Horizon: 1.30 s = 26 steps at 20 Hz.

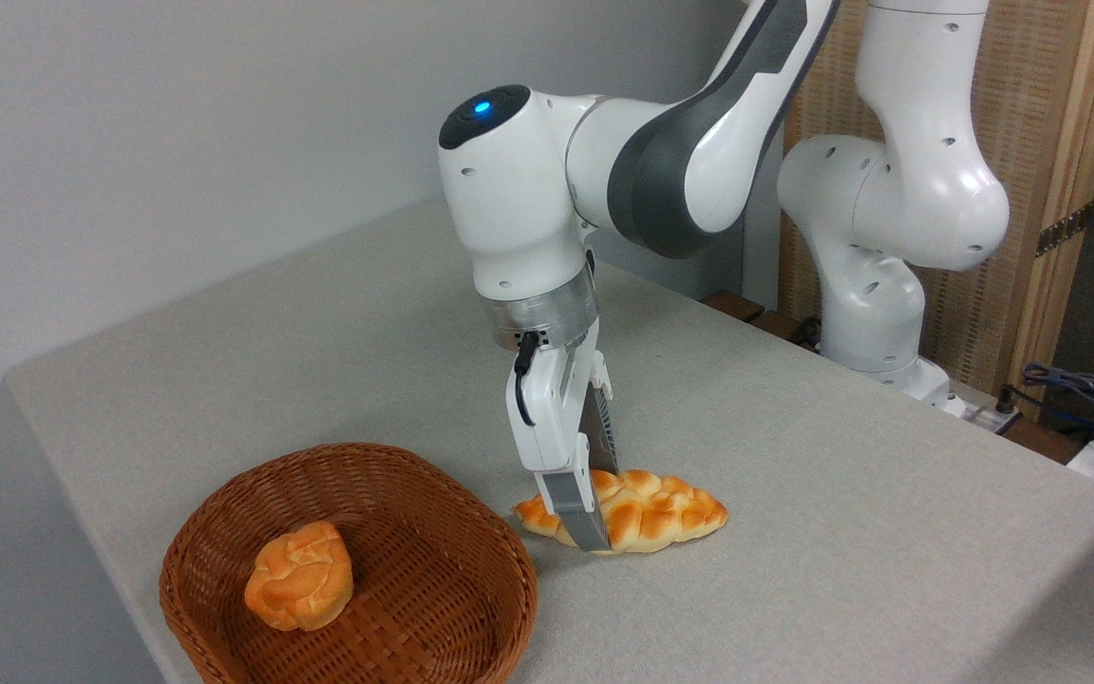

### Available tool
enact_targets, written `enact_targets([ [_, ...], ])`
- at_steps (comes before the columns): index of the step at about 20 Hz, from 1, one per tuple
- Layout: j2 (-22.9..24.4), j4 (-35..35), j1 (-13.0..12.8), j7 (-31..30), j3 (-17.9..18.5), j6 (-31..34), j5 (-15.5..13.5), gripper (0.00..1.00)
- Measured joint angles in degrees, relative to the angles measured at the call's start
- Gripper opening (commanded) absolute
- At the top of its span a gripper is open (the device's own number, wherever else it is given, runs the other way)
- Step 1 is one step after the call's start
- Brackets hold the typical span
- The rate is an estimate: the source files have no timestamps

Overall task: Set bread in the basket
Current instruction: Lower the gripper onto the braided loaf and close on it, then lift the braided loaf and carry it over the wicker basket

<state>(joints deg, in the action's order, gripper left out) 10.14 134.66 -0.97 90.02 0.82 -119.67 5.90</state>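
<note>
Fixed camera: the loaf (647,510) lies flat on the table (841,532), just to the right of the basket (471,518) and apart from its rim. Its long axis runs left to right, so the narrow width faces the fingers. The gripper (594,503) hangs nearly vertical over the left half of the loaf. The near finger (583,518) stands in front of the loaf, its tip down at table level; the far finger shows only as a dark strip behind. The fingers therefore straddle the loaf across its width. The jaws stand apart on either side of the loaf, and no squeeze shows in the crust; judged as not yet clenched.

A bun (299,576) occupies the left part of the basket floor, leaving the right part free. Judged step: close on the loaf. The off-centre grip may let the right end droop when lifted.
</note>
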Motion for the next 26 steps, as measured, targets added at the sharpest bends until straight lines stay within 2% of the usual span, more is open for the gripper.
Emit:
enact_targets([
  [6,0.15,-0.32,0.03,0.0,0.06,0.27,0.39,0.24],
  [8,0.62,-2.09,0.03,-0.01,0.06,5.8,-0.73,0.24],
  [12,1.08,-12.11,0.03,-0.87,0.09,19.8,-1.69,0.27],
  [14,0.96,-16.01,0.03,-3.47,0.09,21.42,-2.07,0.27],
  [15,0.78,-17.33,0.03,-5.82,0.08,21.1,-3.17,0.27],
  [17,-0.26,-19.53,0.0,-11.64,-0.01,17.3,-7.71,0.27],
  [18,-0.73,-19.93,-0.02,-13.04,-0.06,15.64,-9.03,0.27],
  [19,-1.8,-20.45,-0.09,-15.38,-0.19,11.82,-11.32,0.27],
  [21,-3.84,-20.95,-0.25,-17.91,-0.5,5.74,-13.41,0.28],
  [24,-7.27,-21.41,-0.69,-19.54,-0.73,-3.64,-14.47,0.3],
  [25,-8.28,-21.53,-0.74,-19.56,-0.76,-6.51,-14.61,0.34],
  [26,-9.02,-21.64,-0.74,-19.56,-0.76,-8.96,-14.63,0.43],
])
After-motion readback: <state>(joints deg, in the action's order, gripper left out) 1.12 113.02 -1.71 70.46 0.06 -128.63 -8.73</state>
